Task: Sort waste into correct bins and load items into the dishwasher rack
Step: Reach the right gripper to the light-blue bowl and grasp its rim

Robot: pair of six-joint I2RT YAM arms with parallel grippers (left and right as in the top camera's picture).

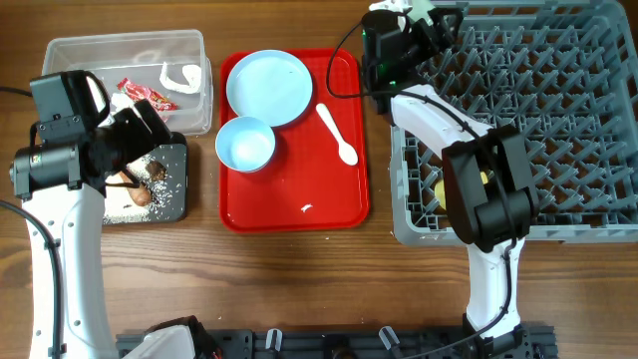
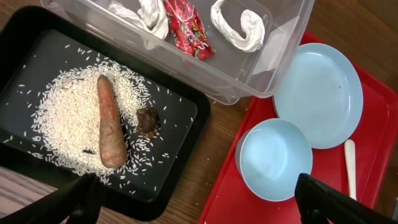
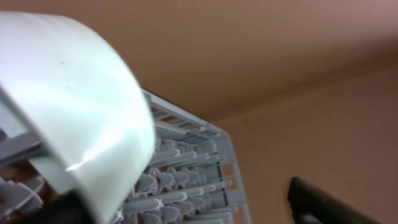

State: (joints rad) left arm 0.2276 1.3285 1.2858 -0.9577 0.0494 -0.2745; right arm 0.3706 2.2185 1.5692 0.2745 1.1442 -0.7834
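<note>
Racking is the step in hand, I judge: the mint-green bowl (image 3: 74,93) looks to rest among the pegs at the dishwasher rack's (image 1: 538,120) far left corner, my right gripper (image 3: 183,196) spread wide beside it, clamping nothing. Next I must back out without tipping it, over the rack's wall, to the whitish-blue bowl (image 1: 245,144), pale blue plate (image 1: 269,88) and white plastic spoon (image 1: 337,133) on the red tray (image 1: 299,214). My left gripper (image 2: 196,183) hovers wide and empty over the black tray (image 2: 180,106) holding rice (image 2: 68,118) and the carrot stick (image 2: 109,124).
</note>
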